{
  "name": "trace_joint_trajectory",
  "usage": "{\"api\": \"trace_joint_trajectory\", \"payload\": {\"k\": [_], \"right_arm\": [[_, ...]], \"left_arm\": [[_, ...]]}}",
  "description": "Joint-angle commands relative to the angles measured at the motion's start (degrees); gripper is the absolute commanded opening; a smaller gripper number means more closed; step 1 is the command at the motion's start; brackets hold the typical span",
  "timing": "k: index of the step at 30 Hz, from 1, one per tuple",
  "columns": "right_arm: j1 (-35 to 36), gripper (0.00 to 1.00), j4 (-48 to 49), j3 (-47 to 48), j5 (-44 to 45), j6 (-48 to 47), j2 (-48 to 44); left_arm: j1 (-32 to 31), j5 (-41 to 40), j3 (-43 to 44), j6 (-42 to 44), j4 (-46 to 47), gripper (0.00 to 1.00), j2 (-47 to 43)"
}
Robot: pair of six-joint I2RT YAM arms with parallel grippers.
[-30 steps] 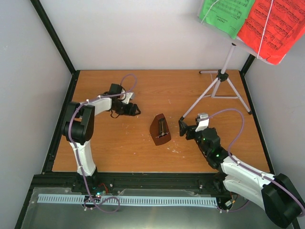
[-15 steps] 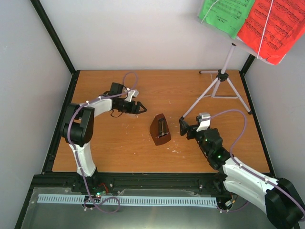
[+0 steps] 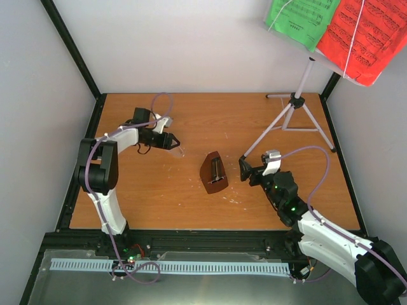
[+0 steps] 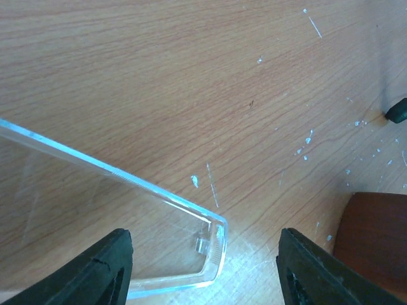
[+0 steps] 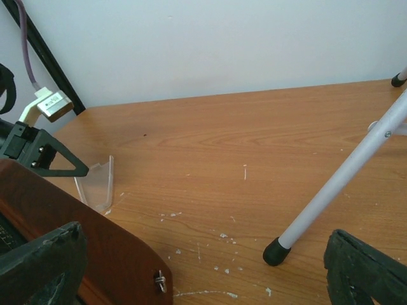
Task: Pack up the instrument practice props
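The dark brown pyramid metronome (image 3: 214,173) lies mid-table with its cover off, and its brown side (image 5: 82,248) fills the lower left of the right wrist view. The clear cover (image 4: 127,216) rests on the wood between the fingers of my left gripper (image 4: 203,273), which is open; the right finger stands clear of it. From above, my left gripper (image 3: 170,142) is left of the metronome. My right gripper (image 3: 245,168) is open, just right of the metronome, by a leg of the white music stand (image 3: 294,100). The green sheet (image 3: 302,19) and the red sheet (image 3: 362,38) hang on the stand's plate.
The stand leg's black foot (image 5: 275,251) sits on the table between my right gripper's fingers (image 5: 369,267). White flecks dot the wood around the metronome. Black frame posts (image 3: 70,44) and grey walls close in the table on three sides.
My left gripper has drawn back to the left, away from the metronome, with the clear cover at its tips. The right arm has barely moved.
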Motion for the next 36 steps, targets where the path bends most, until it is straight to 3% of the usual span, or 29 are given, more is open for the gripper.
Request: {"api": "trace_joint_trajectory", "payload": {"k": [1, 19, 36], "right_arm": [[-0.4, 1.0, 1.5, -0.1, -0.6, -1.0, -0.2], [-0.4, 1.0, 1.4, 0.1, -0.9, -2.3, 0.3], [-0.4, 1.0, 1.3, 0.3, -1.1, -2.5, 0.5]], "left_arm": [[-0.5, 1.8, 3.7, 2.7, -2.9, 0.63, 2.6], [-0.5, -17.0, 4.9, -2.4, -3.2, 0.63, 5.1], [-5.1, -19.2, -1.7, -7.4, -9.7, 0.64, 0.5]]}}
